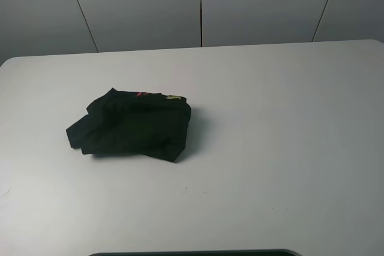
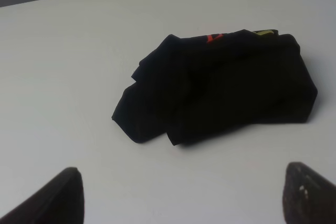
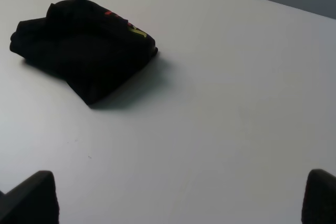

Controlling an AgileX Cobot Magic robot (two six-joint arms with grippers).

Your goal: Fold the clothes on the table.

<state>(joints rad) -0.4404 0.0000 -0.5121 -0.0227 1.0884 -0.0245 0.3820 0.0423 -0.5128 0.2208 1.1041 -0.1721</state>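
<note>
The black T-shirt (image 1: 131, 125) lies in a compact folded bundle on the white table (image 1: 282, 124), left of centre, with a strip of red and yellow print showing along its far edge. Neither gripper shows in the exterior high view. In the left wrist view the shirt (image 2: 220, 87) lies ahead of my left gripper (image 2: 184, 203), whose dark fingertips (image 2: 58, 198) stand wide apart and empty, off the cloth. In the right wrist view the shirt (image 3: 84, 45) lies far off from my right gripper (image 3: 176, 200), which is also open and empty.
Grey wall panels (image 1: 198, 4) stand behind the table's far edge. A dark rounded edge (image 1: 192, 252) shows at the bottom of the exterior high view. White tabletop stretches to the right of the shirt.
</note>
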